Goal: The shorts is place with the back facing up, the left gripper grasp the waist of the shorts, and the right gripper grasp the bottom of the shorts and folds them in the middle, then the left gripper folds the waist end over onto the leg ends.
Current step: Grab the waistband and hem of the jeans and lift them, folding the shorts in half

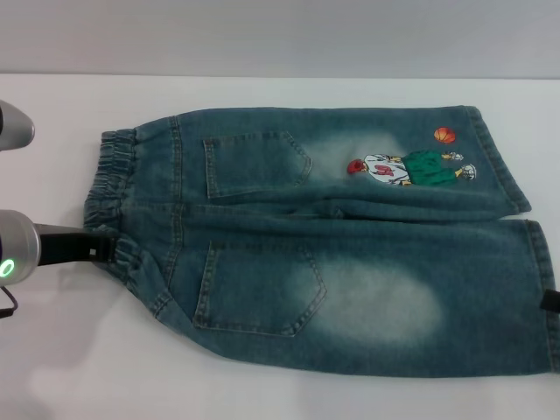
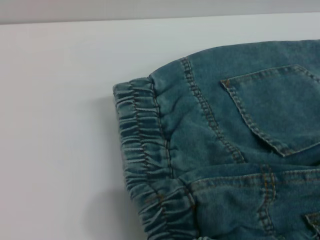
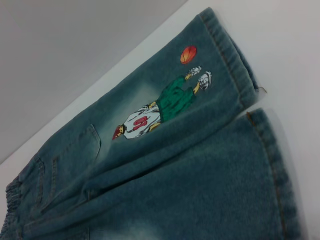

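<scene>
We see the shorts lying flat on the white worktop, back pockets up, the waist toward our left and the leg ends toward our right. The left tool touches the waistband's near corner and is clamped on it. Only a dark sliver of the right tool shows at the near hem, its state unclear. A pale wall stands behind.
</scene>
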